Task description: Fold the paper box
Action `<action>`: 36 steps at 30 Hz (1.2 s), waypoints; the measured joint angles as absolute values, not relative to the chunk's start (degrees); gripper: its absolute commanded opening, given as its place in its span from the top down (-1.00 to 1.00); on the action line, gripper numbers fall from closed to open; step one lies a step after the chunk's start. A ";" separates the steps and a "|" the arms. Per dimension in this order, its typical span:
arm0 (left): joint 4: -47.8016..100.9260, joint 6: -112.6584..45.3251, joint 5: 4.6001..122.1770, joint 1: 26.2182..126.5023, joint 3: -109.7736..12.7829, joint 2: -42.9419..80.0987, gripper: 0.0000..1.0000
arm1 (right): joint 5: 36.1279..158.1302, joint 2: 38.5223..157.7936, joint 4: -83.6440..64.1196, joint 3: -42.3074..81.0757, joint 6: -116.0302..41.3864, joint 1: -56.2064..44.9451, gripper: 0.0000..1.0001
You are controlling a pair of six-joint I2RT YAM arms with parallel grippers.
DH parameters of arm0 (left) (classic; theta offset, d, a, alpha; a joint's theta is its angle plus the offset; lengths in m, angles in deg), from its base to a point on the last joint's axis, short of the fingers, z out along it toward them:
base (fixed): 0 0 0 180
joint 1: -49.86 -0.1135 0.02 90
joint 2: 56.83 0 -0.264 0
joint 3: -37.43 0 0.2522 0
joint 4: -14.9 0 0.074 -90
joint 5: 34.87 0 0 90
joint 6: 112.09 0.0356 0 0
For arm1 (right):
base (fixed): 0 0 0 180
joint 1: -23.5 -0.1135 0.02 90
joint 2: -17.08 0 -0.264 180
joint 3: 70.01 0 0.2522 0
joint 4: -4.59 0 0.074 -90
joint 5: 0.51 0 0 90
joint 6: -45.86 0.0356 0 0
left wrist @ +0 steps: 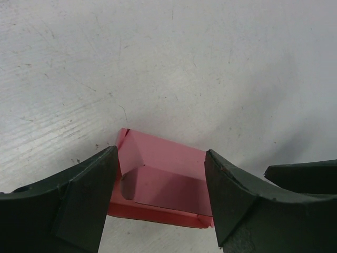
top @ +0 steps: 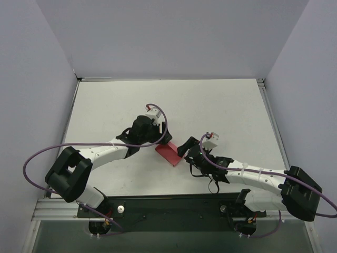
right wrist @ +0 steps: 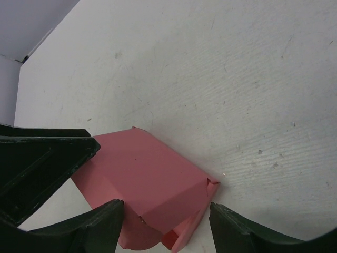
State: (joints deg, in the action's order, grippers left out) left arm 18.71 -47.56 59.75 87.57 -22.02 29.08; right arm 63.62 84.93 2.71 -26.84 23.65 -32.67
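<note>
Two grippers: left gripper [left wrist: 161, 158] and right gripper [right wrist: 167, 208] met over the paper box [top: 169, 154], lying mid-table.
Left jaws: apart, flanking the box's sides; clamped or not, couldn't tell.
Right jaws: apart, straddling one end, gap on one side.
Progress: one flap raised, creases set; box flattish, unclosed; judged roughly midway.
Beyond: white table [top: 210, 105].

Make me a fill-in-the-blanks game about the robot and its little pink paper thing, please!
1. ____ robot arms reach toward the paper box.
2. The table under the paper box is coloured ____.
3. Seen from above, the paper box lies ____ the left gripper and the right gripper.

Missing words: two; white; between.
</note>
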 measured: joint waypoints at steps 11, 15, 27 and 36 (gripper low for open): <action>12.42 -51.08 61.63 87.23 -15.92 29.06 -0.13 | 65.13 88.74 5.29 -27.63 26.69 -32.73 -0.18; 12.33 -51.82 61.94 87.25 -14.30 29.17 -0.09 | 65.35 90.09 5.23 -28.15 26.98 -32.71 -0.13; 11.50 -52.96 62.68 87.25 -12.99 29.12 -0.20 | 63.69 90.44 2.17 -26.60 23.06 -32.82 -0.36; 13.79 -51.80 62.57 87.25 -13.95 25.76 -0.37 | 59.77 87.49 -5.24 -22.38 14.93 -32.16 -0.42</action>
State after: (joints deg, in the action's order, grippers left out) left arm 13.79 -51.80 62.57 87.25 -13.95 25.76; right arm 59.77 87.49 -5.24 -22.38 14.93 -32.16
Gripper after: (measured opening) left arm 0.672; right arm 0.709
